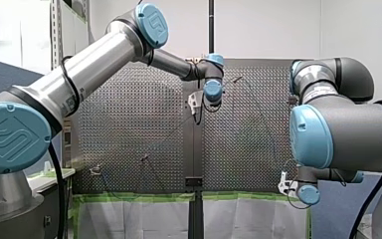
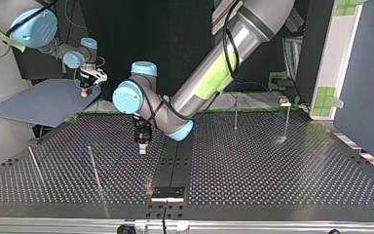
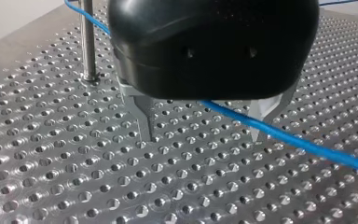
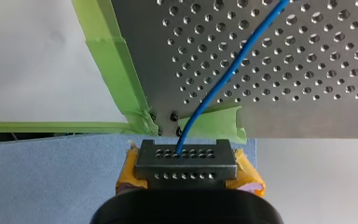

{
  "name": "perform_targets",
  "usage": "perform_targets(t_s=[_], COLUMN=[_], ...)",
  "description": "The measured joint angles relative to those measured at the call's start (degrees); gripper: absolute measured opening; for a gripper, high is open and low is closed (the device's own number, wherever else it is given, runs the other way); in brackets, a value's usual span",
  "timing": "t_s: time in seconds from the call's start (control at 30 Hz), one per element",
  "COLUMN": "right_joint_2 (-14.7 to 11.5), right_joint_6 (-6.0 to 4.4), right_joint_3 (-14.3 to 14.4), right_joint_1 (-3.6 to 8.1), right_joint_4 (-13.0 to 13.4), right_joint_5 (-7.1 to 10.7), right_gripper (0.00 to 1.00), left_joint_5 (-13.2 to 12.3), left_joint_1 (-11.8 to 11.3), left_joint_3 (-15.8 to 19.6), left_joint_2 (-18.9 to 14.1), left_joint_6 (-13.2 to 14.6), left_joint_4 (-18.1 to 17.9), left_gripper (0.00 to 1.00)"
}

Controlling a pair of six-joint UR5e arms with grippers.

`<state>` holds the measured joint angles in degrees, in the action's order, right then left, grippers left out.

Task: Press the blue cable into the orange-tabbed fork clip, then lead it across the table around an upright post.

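Our left claw hangs open over the counter — blue cable runs slantwise through its gap, long axis crossing it, upright post beyond, off to one side. Our right claw is clamped on the cable's end, well apart — left arm looks nearer for routing.

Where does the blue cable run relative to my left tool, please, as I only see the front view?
Observer: In the left wrist view the blue cable runs under the left tool, past one of its open fingers, ungripped.
Operator: Is the right tool holding it?
Observer: Yes, the right wrist view shows the right tool shut on it, beyond the edge of the table.
Operator: Any post nearby?
Observer: An upright post stands beside the left tool, and the cable runs past it.
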<state>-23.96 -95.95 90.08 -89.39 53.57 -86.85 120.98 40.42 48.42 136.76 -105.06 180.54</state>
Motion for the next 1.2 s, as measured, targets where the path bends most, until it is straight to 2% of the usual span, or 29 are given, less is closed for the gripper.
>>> perform_targets(t_s=[0.3, 0.5, 0.63, 0.83, 1.0, 1.2], right_joint_2=[-0.01, -0.01, -0.01, 0.00, 0.00, 0.00], right_joint_6=[0.19, 0.15, 0.07, -0.02, -0.04, -0.04], right_joint_3=[-0.01, -0.02, -0.02, -0.01, -0.01, -0.02], right_joint_1=[-0.40, -0.45, -0.47, -0.49, -0.50, -0.62], right_joint_4=[0.00, 0.07, 0.13, 0.18, 0.04, -0.03], right_joint_5=[-0.06, -0.14, -0.19, -0.18, -0.25, -0.26], right_gripper=[0.00, 0.00, 0.00, 0.00, 0.00, 0.00], left_joint_5=[3.13, 3.60, 2.75, 0.03, -1.29, -0.96], left_joint_1=[0.00, -0.05, 0.08, 0.22, 0.46, 0.91], left_joint_3=[-0.05, -0.03, -0.03, -0.02, -0.02, -0.02], left_joint_2=[-2.25, -2.67, -2.68, -2.70, -2.79, -3.39], left_joint_6=[-4.94, -8.22, -10.10, -12.75, -13.06, -12.30], left_joint_4=[0.72, 0.81, 0.97, 2.72, 4.59, 6.15], left_gripper=[1.00, 1.00, 1.00, 1.00, 1.00, 1.00])
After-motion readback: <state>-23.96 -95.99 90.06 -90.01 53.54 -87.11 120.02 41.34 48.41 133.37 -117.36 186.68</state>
